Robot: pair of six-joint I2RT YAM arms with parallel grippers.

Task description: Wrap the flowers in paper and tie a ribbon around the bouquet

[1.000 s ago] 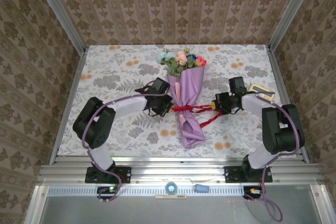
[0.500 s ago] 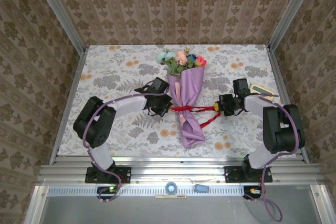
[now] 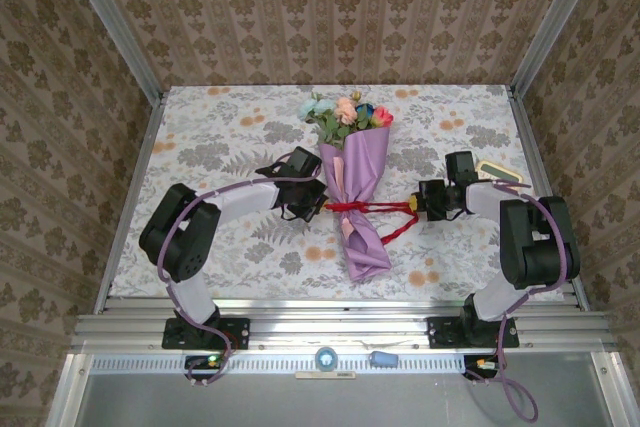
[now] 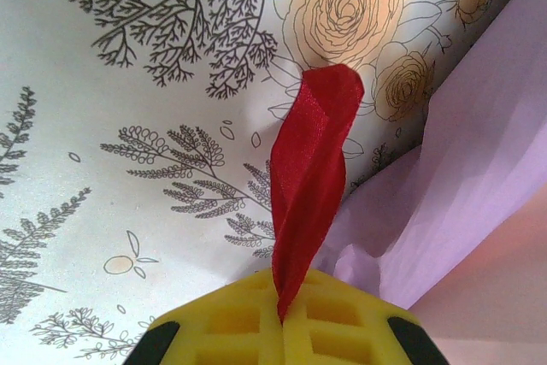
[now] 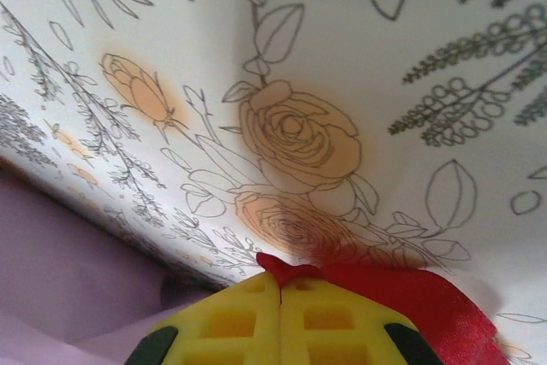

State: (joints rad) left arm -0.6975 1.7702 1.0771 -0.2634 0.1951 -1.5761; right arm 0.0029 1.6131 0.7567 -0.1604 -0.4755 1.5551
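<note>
The bouquet lies along the middle of the table: the flowers stick out of the far end of a lilac paper cone. The red ribbon crosses the cone's waist, with a loose loop on its right. My left gripper sits against the cone's left side, shut on the ribbon, which rises from between the yellow fingertips beside the paper. My right gripper stands to the right of the cone, shut on the ribbon's other end; the paper shows at lower left.
A flat calculator lies beside the right arm's wrist near the table's right edge. The flower-printed tablecloth covers the table. Metal frame posts and patterned walls close in the left, right and far sides.
My right gripper has drifted slightly to the right with its ribbon end, drawing the ribbon straighter. The left gripper and the bouquet have stayed in place.
</note>
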